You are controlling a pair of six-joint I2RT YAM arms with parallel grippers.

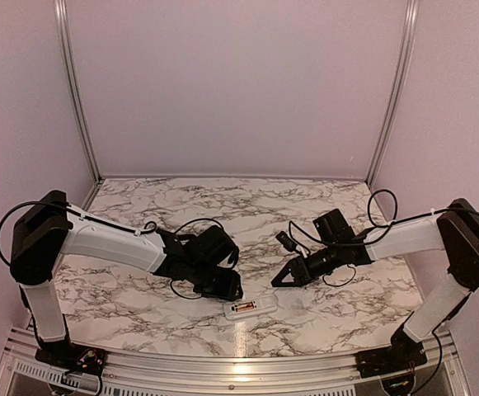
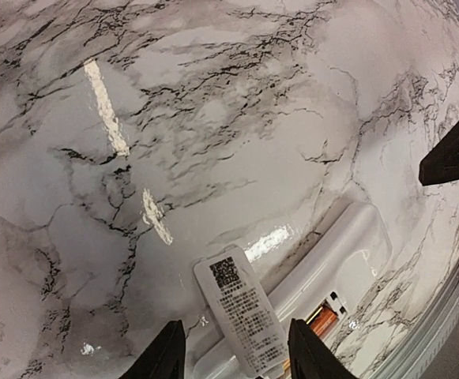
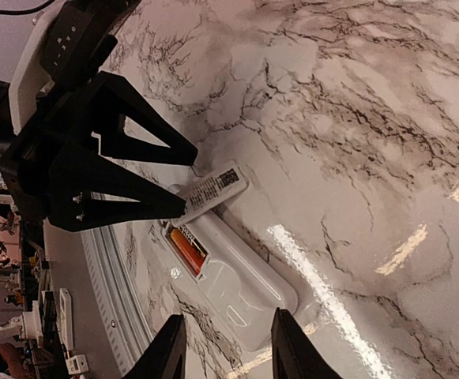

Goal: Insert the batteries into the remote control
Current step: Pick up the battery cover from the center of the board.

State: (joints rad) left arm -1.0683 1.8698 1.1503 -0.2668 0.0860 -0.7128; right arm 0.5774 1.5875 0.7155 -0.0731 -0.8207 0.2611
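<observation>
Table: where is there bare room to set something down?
On the table, the whole back stretch up to the rear wall is bare. Crowded: the near middle, where the left gripper and right gripper flank the remote control.

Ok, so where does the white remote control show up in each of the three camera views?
Top external: the remote control lies low in the picture, near the centre.
Left wrist: the remote control is at lower right, running diagonally.
Right wrist: the remote control is at lower centre-left, back side up.
Shared landmark: the orange battery seated in its open recess.
</observation>
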